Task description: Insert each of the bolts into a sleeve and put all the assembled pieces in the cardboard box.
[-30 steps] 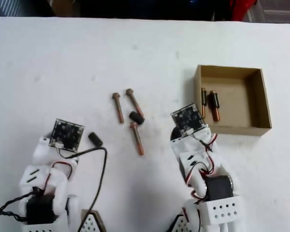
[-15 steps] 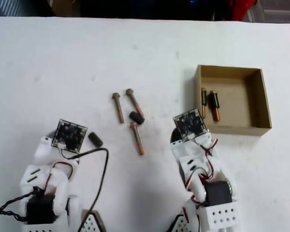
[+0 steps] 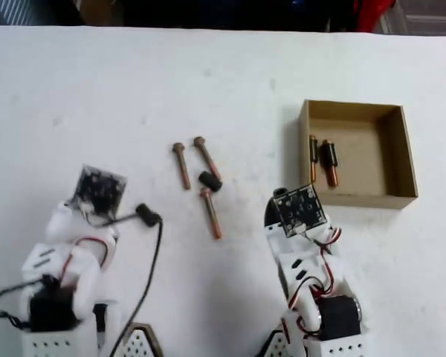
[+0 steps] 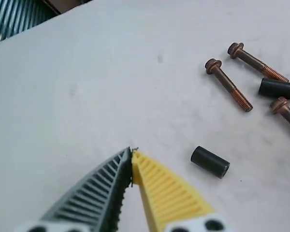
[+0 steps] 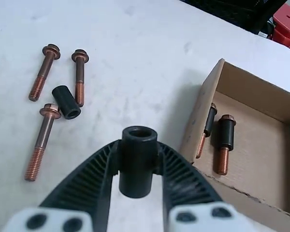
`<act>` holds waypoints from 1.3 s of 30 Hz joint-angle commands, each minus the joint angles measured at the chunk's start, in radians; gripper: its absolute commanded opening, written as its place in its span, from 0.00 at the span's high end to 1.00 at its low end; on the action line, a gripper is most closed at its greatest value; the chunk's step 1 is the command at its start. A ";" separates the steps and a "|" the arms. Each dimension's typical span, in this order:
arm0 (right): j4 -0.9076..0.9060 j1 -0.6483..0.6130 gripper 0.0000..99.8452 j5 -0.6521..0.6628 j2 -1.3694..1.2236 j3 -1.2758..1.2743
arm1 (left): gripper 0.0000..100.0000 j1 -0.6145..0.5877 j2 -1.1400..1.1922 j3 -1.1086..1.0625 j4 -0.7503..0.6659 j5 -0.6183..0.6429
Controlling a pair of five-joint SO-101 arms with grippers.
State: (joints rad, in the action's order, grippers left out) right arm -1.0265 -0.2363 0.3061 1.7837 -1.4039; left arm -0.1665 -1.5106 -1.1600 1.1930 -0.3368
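My right gripper (image 5: 137, 145) is shut on a black sleeve (image 5: 137, 162), held upright just short of the cardboard box (image 5: 199, 121). Two bolts with sleeves on them (image 5: 224, 142) lie inside the box (image 3: 349, 108), along its left wall. Three bare copper bolts (image 3: 181, 165) (image 3: 207, 156) (image 3: 211, 213) lie mid-table around a loose black sleeve (image 3: 209, 181). Another sleeve (image 4: 210, 162) lies on the table a short way beside my left gripper (image 4: 131, 153), which is shut with nothing in it.
Both arms (image 3: 67, 268) (image 3: 316, 282) stand at the near edge of the white table (image 3: 223, 82). A black cable (image 3: 152, 260) loops beside the left arm. Open table stretches behind the bolts and left of them.
The right arm has drawn back toward the near edge with the sleeve in its gripper. The left arm's wrist has shifted a little farther from the near edge and leftward.
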 commanded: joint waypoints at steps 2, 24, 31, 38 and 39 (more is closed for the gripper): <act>-0.004 0.005 0.98 -0.008 0.016 -0.012 | 0.98 0.022 0.305 0.227 -0.029 0.095; -0.002 0.013 0.98 -0.003 0.016 -0.052 | 0.98 0.404 1.099 0.641 -0.028 0.313; -0.002 0.013 0.98 -0.003 0.016 -0.052 | 0.98 0.481 1.237 0.698 -0.029 0.594; -0.002 0.013 0.98 -0.003 0.016 -0.052 | 0.98 0.558 1.322 0.700 -0.041 0.698; -0.002 0.013 0.98 -0.003 0.016 -0.052 | 0.98 0.565 1.333 0.698 -0.051 0.694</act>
State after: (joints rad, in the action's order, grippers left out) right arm -1.0265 -0.2317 0.3061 1.7898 -1.4653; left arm 0.3675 -0.1895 -0.5109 1.1822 0.3414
